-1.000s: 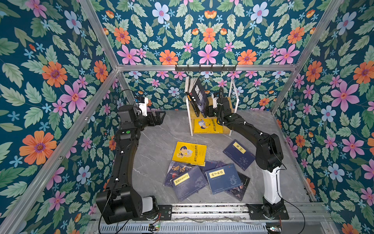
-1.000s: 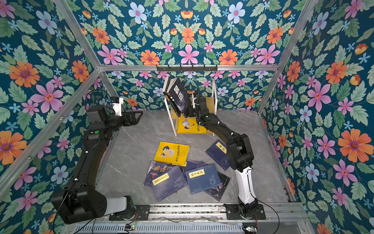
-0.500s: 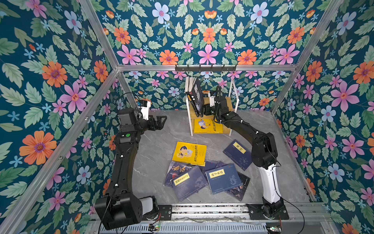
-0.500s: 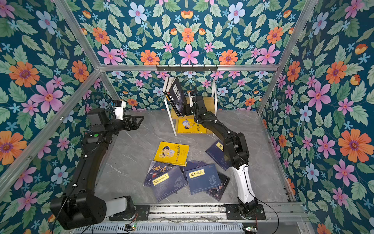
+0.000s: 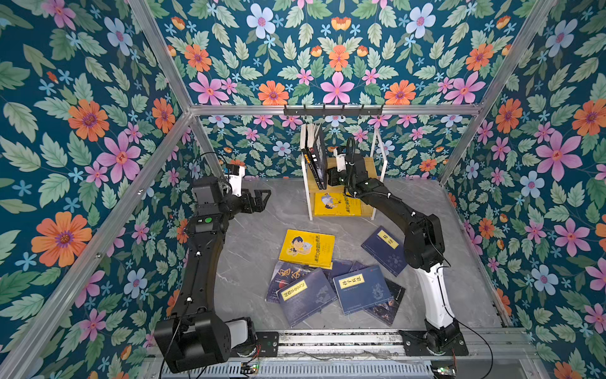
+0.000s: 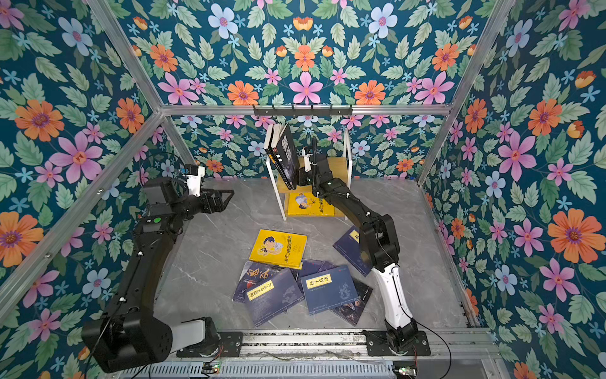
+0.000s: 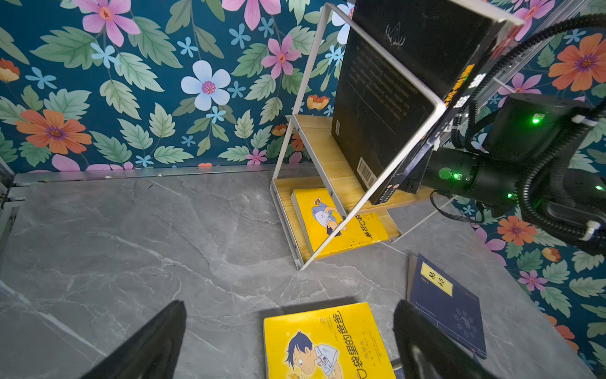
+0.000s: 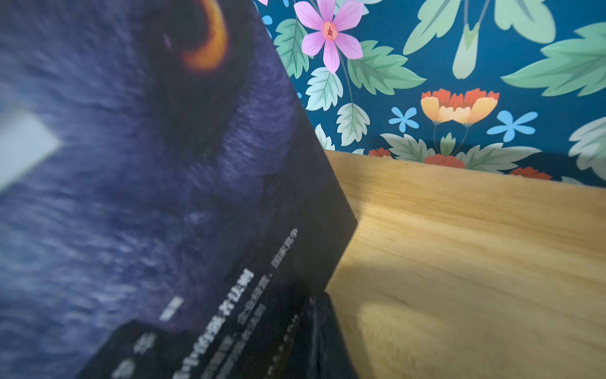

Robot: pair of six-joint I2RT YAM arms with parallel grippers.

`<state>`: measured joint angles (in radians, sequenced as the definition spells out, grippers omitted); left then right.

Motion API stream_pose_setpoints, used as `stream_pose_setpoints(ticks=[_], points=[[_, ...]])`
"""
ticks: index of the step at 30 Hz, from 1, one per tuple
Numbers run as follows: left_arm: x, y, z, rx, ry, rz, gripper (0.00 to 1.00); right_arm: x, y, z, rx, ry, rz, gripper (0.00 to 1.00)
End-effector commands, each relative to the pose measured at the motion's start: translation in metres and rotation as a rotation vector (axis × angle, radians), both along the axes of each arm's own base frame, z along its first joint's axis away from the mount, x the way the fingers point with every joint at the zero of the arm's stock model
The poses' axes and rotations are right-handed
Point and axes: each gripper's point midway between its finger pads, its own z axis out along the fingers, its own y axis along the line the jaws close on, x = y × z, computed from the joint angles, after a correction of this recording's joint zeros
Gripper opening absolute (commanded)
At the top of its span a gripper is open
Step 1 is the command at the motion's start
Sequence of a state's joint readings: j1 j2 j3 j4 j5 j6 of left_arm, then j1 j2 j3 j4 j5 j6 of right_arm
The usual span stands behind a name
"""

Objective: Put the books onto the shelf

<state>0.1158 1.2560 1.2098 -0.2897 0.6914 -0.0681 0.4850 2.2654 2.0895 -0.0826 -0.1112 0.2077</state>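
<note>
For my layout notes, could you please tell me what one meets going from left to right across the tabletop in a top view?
left gripper → loose yellow book → lone navy book. The shelf and the book pile overlap the two books, so I left them out.

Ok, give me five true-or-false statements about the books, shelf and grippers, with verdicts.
A yellow book lies flat on the shelf's lower board. True.
The left gripper holds a navy book. False: it is open and empty.
The dark books stand on the upper board. True.
The right gripper grips a yellow book. False: it is shut, beside the dark books at the upper board.
Every book is shelved. False: several books lie on the table.
</note>
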Motion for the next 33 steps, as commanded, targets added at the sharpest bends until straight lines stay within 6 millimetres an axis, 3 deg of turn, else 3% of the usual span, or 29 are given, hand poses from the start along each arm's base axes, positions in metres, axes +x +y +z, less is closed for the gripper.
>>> stream_pose_setpoints(ticks=[1,6,21,28,33], points=[[0.001,-0.002,0.002,-0.001,-0.016,-0.01,1.0,0.0,-0.001,0.007,-0.026,-0.017,0.009,0.04],[0.002,-0.002,0.004,-0.006,-0.017,-0.01,1.0,0.003,-0.007,0.034,-0.029,-0.053,-0.005,0.04],[0.003,-0.001,0.002,-0.002,-0.013,-0.01,1.0,-0.001,0.01,0.115,0.093,-0.164,0.061,0.04],[0.002,-0.001,0.001,0.0,-0.013,-0.007,1.0,-0.013,0.027,0.144,0.162,-0.207,0.144,0.04],[0.002,-0.001,0.002,0.0,-0.015,-0.011,1.0,-0.022,0.037,0.153,0.186,-0.222,0.189,0.04]])
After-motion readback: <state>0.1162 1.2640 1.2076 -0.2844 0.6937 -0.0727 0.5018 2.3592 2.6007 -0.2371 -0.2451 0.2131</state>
